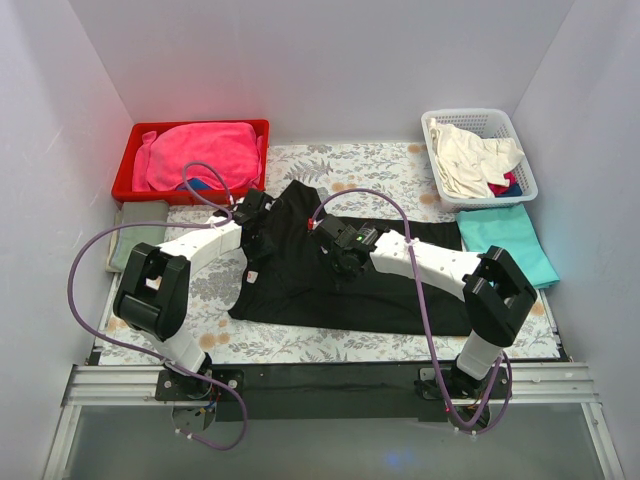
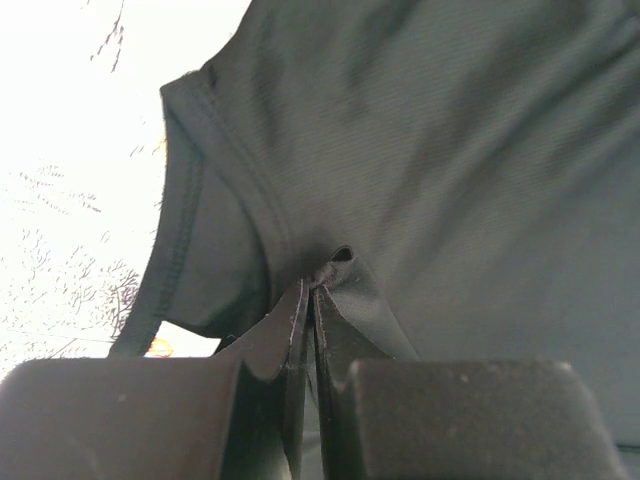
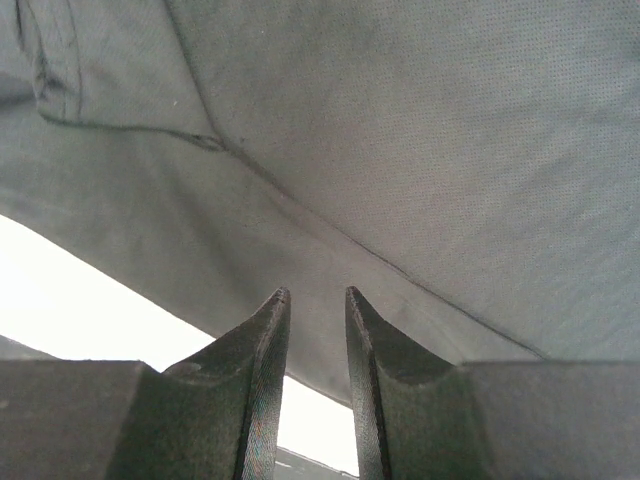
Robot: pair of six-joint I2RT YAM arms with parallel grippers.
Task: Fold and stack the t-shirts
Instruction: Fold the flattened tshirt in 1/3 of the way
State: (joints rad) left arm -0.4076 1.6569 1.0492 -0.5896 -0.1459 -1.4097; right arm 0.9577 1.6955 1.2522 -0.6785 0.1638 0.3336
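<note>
— Where is there room on this table?

— Left to right: a red bin (image 1: pixel 120 190) of pink cloth (image 1: pixel 200 155) fills the far-left corner, with a folded grey cloth (image 1: pixel 135 232) just in front of it. A white basket (image 1: pixel 528 185) sits far right. Bare floral table cover (image 1: pixel 370 165) shows between bin and basket and in a strip along the near edge.

— And the shirts?

— The black t-shirt (image 1: pixel 300 290) sprawls creased across the middle. The teal t-shirt (image 1: pixel 510 240) lies folded flat just beside it, at the right edge.

— The arms?

— Both bend inward, low over the black shirt. The left gripper (image 2: pixel 312 290) is pinched tight on a fold of it beside a stitched hem. The right gripper (image 3: pixel 315 295) hovers with jaws narrowly parted, holding nothing.
</note>
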